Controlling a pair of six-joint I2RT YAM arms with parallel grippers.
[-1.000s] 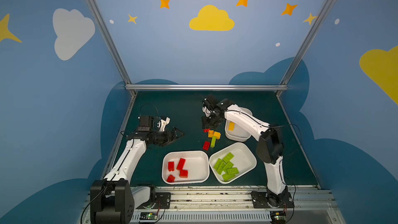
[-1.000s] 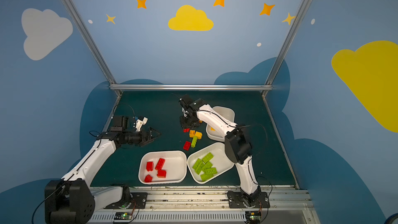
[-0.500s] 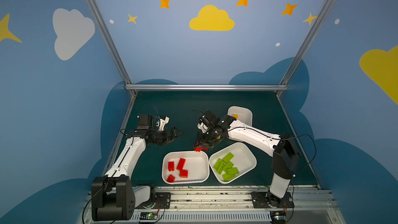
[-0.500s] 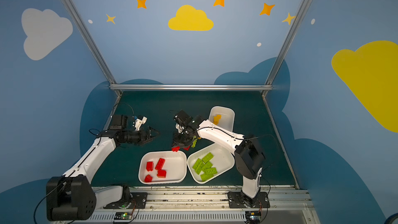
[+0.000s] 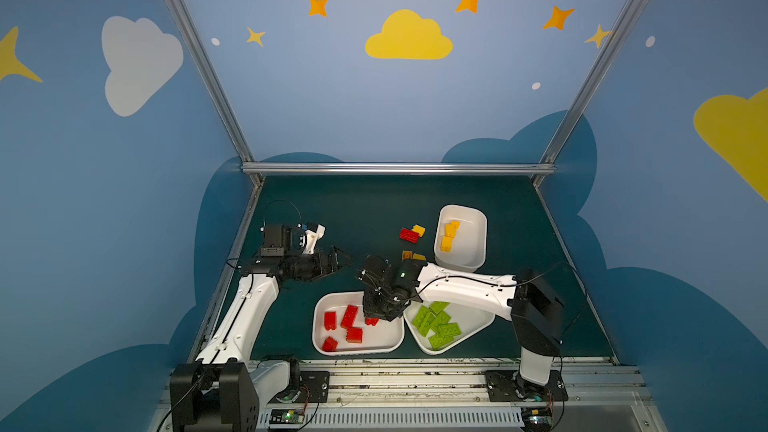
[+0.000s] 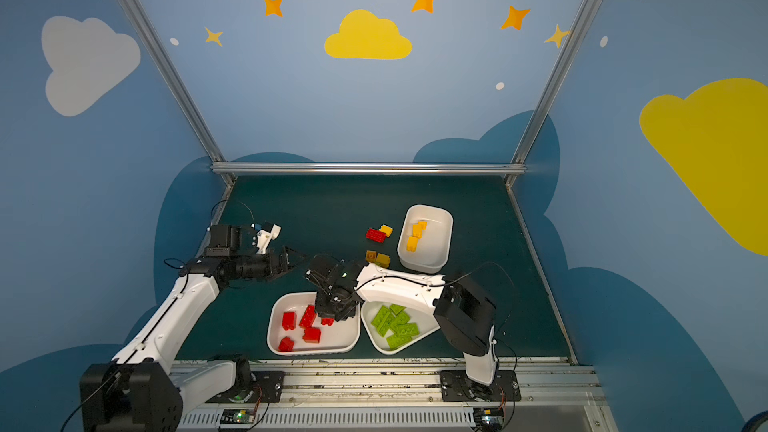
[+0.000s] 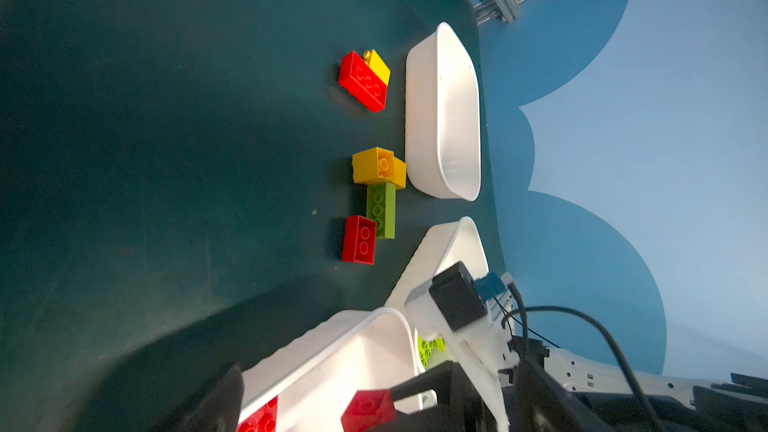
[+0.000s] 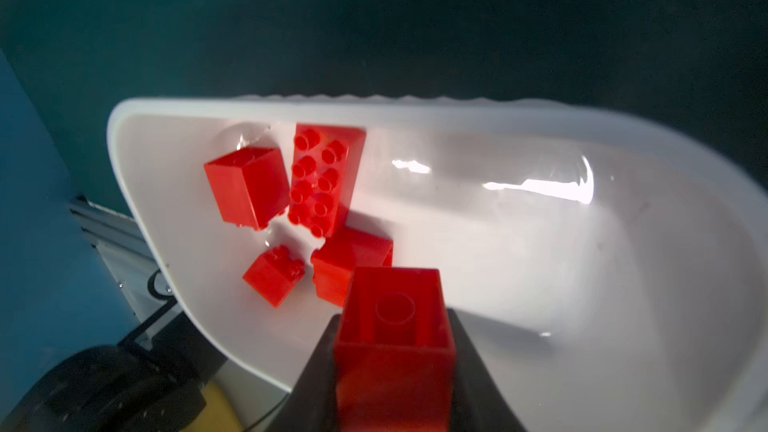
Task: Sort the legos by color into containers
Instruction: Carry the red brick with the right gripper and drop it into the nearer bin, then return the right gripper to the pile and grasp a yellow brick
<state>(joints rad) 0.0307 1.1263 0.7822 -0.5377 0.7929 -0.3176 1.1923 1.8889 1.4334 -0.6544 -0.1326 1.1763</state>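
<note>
Red brick clamped in the right gripper, poised over the red tray!

Up front, that tray has four red bricks lying in it, and the green tray beside it carries the green bricks. The held brick hangs above the red tray's floor. The left gripper hovers over the mat, jaws wide apart and empty. Farther out, loose bricks lie on the mat: red, green and yellow. Just beyond them, the far tray has yellow bricks in it.
</note>
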